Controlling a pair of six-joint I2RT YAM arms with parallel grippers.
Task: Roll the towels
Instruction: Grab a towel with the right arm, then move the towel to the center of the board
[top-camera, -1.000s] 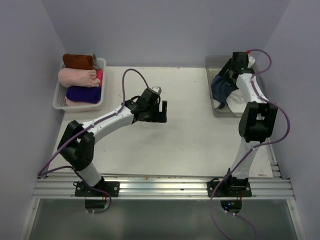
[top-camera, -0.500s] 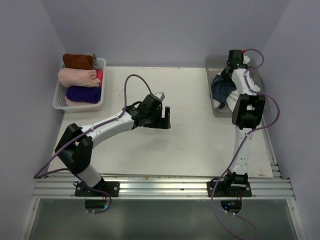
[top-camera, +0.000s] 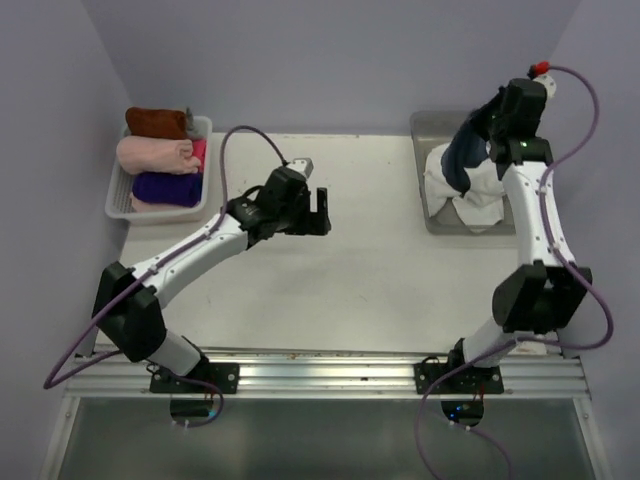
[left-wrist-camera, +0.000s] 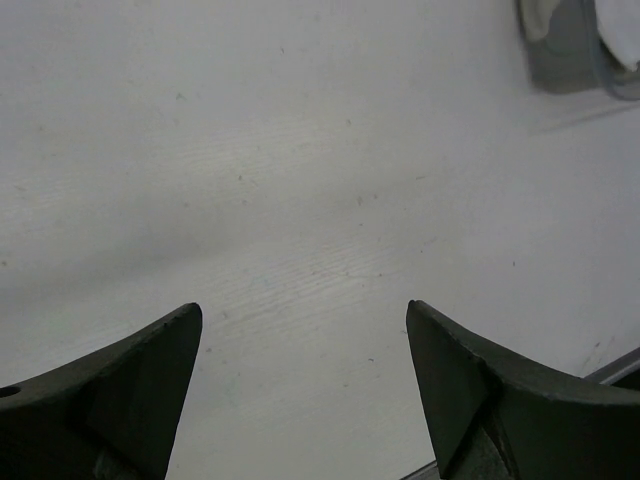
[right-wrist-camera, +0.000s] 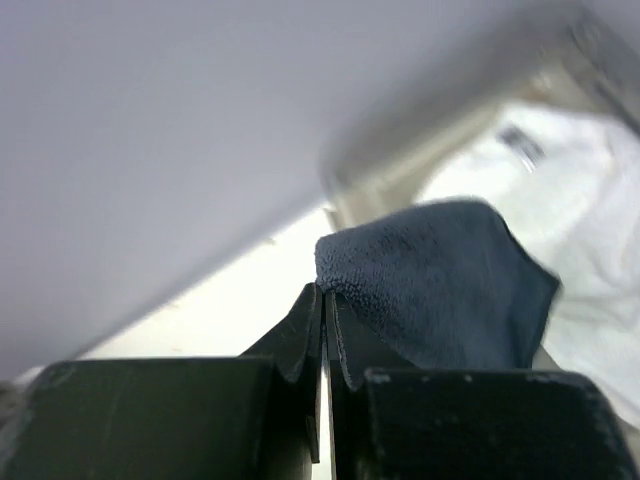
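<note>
The slate-blue towel (top-camera: 466, 152) is thick, nubbly terry. It hangs in a soft bunch over the back and middle of the grey tray (top-camera: 428, 124), a see-through plastic bin at the far right of the table (top-camera: 380, 270). Under it, still in the tray, lies the white towel (top-camera: 478, 198), crumpled in loose folds.

The right gripper (right-wrist-camera: 323, 296) is clenched, its dark fingers pressed flat together. A rounded fold of the blue cloth sits right at the fingertips, and the rest drapes down and away towards the white towel. The cloth looks pinched there, though the exact bite is hard to make out.

At the far left stands a white slotted plastic basket (top-camera: 117, 200). It holds cloth cylinders side by side: the rust-brown towel (top-camera: 155, 122) at the back, then a pale pink roll (top-camera: 155, 153), then a purple roll (top-camera: 165, 187).

The left gripper (left-wrist-camera: 302, 308) hangs spread wide over bare, faintly scuffed tabletop near the middle. It holds nothing and is well apart from every towel.
</note>
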